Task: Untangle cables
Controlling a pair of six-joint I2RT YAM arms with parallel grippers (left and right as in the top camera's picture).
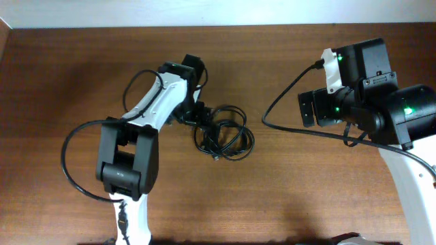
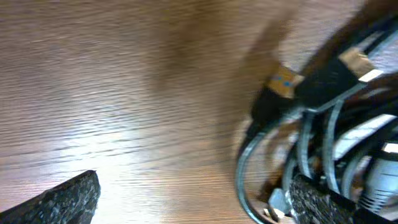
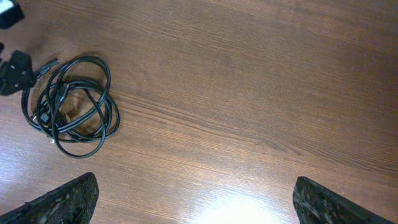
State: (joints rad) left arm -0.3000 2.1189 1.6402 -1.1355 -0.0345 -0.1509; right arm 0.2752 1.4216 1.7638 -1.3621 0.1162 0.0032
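The cables (image 1: pixel 223 134) lie as one small black coil on the brown table, at its middle. My left gripper (image 1: pixel 193 116) is low at the coil's left edge. In the left wrist view its fingers (image 2: pixel 196 199) are spread wide, with the right finger touching the blurred cords and plugs (image 2: pixel 323 118) and bare wood between the fingers. My right gripper (image 1: pixel 308 109) is raised at the right, apart from the coil. Its fingers (image 3: pixel 196 199) are wide open over bare wood, and the coil (image 3: pixel 71 104) shows at the far left of the right wrist view.
Thick black robot wiring loops beside the left arm (image 1: pixel 68 160) and from the right arm (image 1: pixel 286 102). The left arm's base (image 1: pixel 155 244) stands at the front left. The table's far edge (image 1: pixel 218 26) meets a white wall.
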